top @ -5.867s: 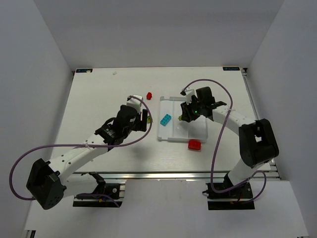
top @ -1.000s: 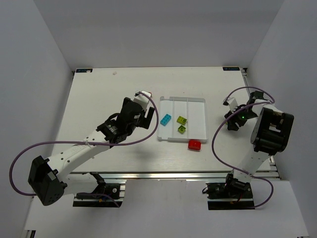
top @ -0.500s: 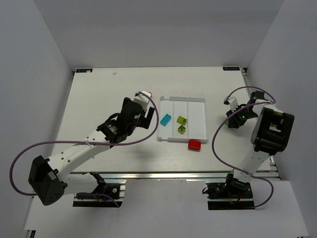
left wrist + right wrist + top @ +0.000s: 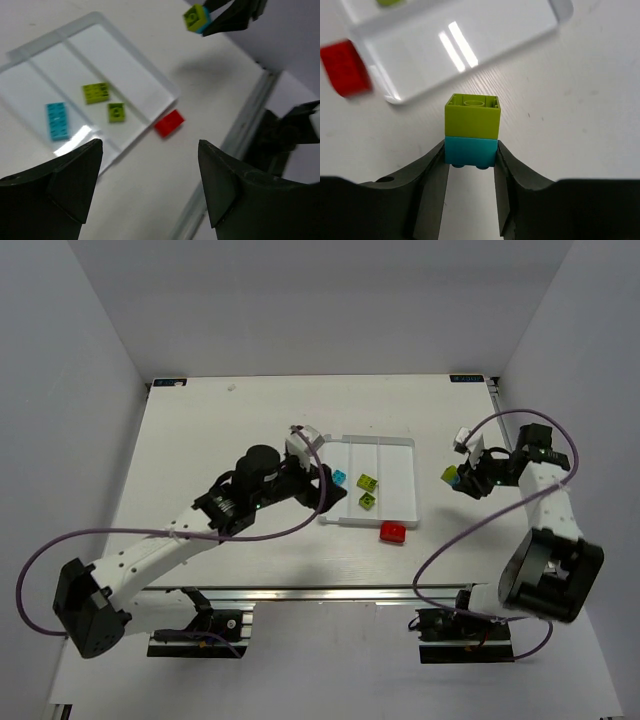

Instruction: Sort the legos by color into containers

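Left gripper (image 4: pixel 318 485), swung over the white rectangular plastic tray (image 4: pixel 400 445), gapes wide; right gripper (image 4: pixel 470 165) pinches one lime-on-cyan brick stack (image 4: pixel 472 127) at 3 o'clock. Tray: one cyan brick (image 4: pixel 58 120), two lime bricks (image 4: pixel 96 93); one red brick (image 4: pixel 169 123) at 5 o'clock.

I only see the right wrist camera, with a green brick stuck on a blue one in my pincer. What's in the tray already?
Observer: A cyan brick lies in the tray's left slot, and two lime bricks in the middle one.
Operator: Where's the other arm?
Observer: The left pincer is open, over the tray's left edge.
Operator: Is my stack touching the table?
Observer: No. The right pincer holds the stack in the air; its shadow falls apart from it on the table.
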You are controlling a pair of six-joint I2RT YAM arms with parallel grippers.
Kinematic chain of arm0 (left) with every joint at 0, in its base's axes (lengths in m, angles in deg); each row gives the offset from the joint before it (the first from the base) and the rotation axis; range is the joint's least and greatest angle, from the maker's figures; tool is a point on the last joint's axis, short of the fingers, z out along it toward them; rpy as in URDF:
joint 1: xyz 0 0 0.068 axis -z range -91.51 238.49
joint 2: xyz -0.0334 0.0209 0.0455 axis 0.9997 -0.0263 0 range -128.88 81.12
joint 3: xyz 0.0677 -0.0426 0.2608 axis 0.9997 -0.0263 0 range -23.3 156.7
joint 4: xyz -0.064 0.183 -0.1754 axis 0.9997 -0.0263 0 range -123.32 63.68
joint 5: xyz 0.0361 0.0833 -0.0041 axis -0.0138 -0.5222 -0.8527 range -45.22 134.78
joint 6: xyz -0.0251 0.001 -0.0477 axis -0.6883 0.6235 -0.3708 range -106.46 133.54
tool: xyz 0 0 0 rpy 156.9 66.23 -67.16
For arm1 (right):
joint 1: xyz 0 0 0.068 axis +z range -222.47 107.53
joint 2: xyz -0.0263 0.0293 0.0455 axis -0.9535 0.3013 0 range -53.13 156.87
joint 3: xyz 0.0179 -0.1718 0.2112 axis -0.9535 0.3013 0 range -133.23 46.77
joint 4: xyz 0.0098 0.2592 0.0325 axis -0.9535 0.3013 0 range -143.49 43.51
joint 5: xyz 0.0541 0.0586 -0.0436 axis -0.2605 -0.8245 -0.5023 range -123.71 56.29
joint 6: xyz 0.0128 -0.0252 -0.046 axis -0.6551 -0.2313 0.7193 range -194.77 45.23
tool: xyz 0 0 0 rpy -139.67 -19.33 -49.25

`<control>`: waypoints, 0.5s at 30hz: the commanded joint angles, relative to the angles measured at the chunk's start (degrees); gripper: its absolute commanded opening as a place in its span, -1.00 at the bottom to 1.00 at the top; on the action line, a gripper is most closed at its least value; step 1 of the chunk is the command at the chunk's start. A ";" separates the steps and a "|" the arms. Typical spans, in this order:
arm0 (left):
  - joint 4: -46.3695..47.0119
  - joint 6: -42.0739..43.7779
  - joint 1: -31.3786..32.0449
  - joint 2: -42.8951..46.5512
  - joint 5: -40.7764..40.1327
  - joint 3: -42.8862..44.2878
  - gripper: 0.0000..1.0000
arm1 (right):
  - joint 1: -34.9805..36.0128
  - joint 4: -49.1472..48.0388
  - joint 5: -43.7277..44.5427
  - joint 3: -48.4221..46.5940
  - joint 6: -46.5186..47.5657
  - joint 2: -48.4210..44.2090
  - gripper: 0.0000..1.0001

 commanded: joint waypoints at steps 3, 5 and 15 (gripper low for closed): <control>9.04 -19.23 2.58 -12.92 18.35 7.48 0.69 | 5.01 9.65 -13.66 6.43 3.62 -14.53 -1.00; 10.02 -24.42 3.45 -17.76 19.41 10.46 0.69 | 6.86 9.22 -15.60 7.57 1.26 -17.54 -1.00; 8.18 -31.72 7.33 -28.92 19.67 22.24 0.84 | 14.59 2.01 -15.43 10.30 -10.35 -28.88 -1.00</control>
